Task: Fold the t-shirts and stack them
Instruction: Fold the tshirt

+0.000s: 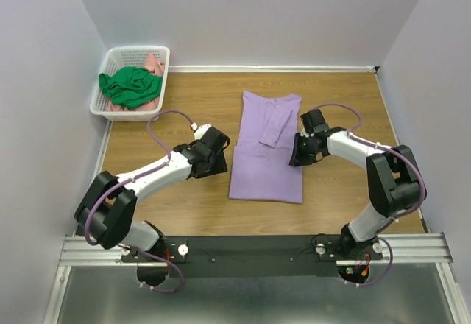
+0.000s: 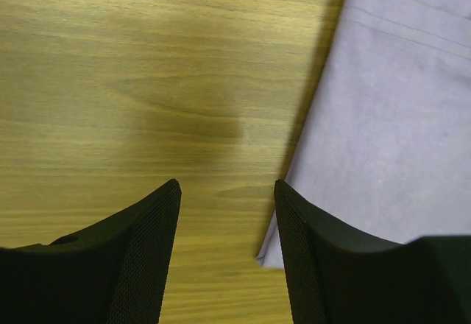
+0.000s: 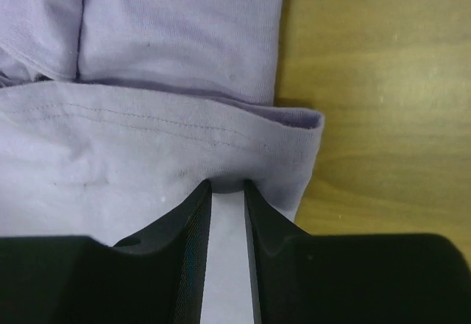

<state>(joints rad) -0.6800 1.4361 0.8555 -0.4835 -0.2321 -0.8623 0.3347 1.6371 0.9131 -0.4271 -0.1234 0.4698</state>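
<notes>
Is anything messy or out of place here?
Nothing is spilled or damaged. The purple t-shirt lies half-folded, with one sleeve slanting across it. A green shirt sits crumpled in the basket, not yet folded.

White arm links [image 1: 151, 174], black joints [image 1: 390, 180], looping lilac cables [image 1: 165, 115], and black mesh-textured tool fingers [image 2: 140, 258].

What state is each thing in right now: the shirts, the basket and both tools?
Purple t-shirt: lying flat on the table, partly folded lengthwise, one sleeve turned in.
Green t-shirt: crumpled, unfolded, in the basket.
Pink garment: crumpled under and beside the green one.
Basket: upright, holding both garments.
Left tool: open, over bare wood beside the purple shirt's edge.
Right tool: shut on the purple shirt's right edge.
</notes>
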